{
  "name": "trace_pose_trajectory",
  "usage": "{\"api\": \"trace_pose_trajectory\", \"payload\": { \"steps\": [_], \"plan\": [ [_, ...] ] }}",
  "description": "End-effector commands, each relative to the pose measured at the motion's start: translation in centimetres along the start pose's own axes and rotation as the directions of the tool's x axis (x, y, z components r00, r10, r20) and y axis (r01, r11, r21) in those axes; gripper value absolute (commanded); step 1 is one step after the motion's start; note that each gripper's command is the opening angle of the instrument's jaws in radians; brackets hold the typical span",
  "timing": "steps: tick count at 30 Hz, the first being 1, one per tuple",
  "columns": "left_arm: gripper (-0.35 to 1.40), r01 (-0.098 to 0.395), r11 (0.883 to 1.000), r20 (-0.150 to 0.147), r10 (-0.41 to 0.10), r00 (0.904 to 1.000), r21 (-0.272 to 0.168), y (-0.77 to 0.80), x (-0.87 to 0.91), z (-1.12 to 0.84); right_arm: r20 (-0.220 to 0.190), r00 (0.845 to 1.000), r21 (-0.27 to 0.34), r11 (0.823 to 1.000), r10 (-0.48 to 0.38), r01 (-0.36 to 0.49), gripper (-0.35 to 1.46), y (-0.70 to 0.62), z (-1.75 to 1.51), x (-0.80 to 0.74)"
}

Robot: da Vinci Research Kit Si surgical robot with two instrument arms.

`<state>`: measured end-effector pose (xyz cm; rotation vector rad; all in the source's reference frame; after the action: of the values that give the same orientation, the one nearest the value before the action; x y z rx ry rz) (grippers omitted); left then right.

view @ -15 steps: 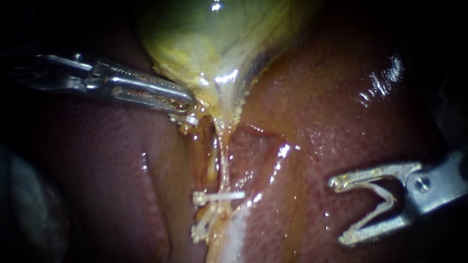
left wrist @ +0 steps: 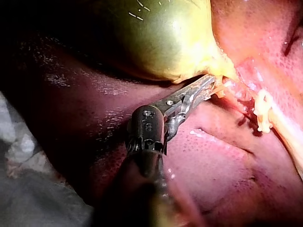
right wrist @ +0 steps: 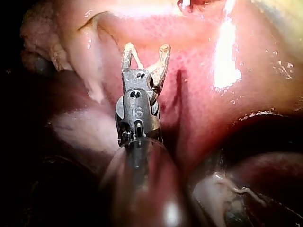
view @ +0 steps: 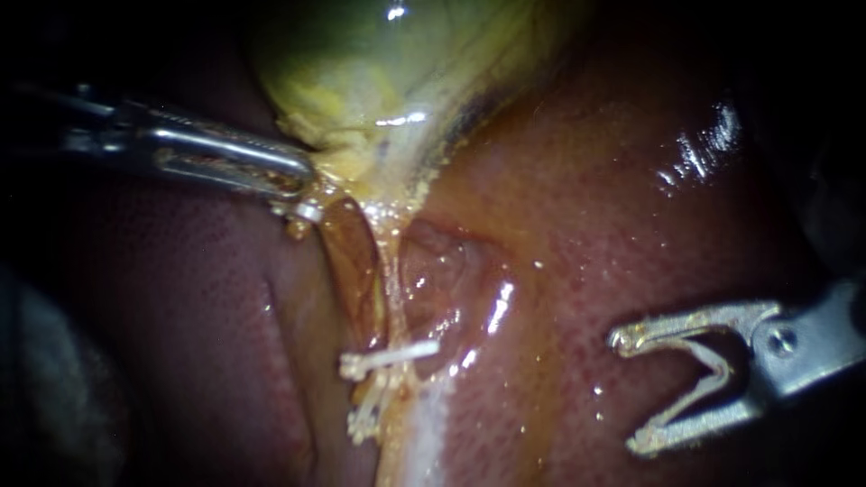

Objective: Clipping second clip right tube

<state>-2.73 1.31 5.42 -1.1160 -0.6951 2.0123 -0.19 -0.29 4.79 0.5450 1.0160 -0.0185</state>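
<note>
Left instrument (view: 302, 191): jaws clamped on the gallbladder (view: 379, 81) edge.
Right instrument (view: 625, 390): jaws wide apart, empty, over the liver (view: 613, 198).
Tube (view: 394, 289): between gallbladder and clip (view: 390, 355), well apart from the right instrument.

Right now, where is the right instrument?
In the endoscope view the right instrument comes in from the right edge, low down. Its open jaws hold nothing over the liver, well right of the clip on the tube.

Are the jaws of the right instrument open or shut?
Open: the right instrument shows a wide gap between its jaws, with no tissue between them.
</note>
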Motion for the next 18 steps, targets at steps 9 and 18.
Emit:
{"api": "trace_pose_trajectory", "payload": {
  "steps": [9, 18],
  "plan": [
    [-0.35, 0.012, 1.0, -0.015, -0.012, 0.9998, 0.023, -0.06, 0.09, -0.25, 0.0, 1.0, 0.0, 1.0, 0.0, 0.0, 0.49, 0.0, 0.0, 0.0],
    [-0.35, 0.012, 1.0, -0.015, -0.012, 0.9998, 0.024, -0.06, 0.09, -0.26, -0.03, 1.0, 0.0, 1.0, 0.005, -0.005, 0.5, 0.02, 0.01, 0.07]
  ]
}}
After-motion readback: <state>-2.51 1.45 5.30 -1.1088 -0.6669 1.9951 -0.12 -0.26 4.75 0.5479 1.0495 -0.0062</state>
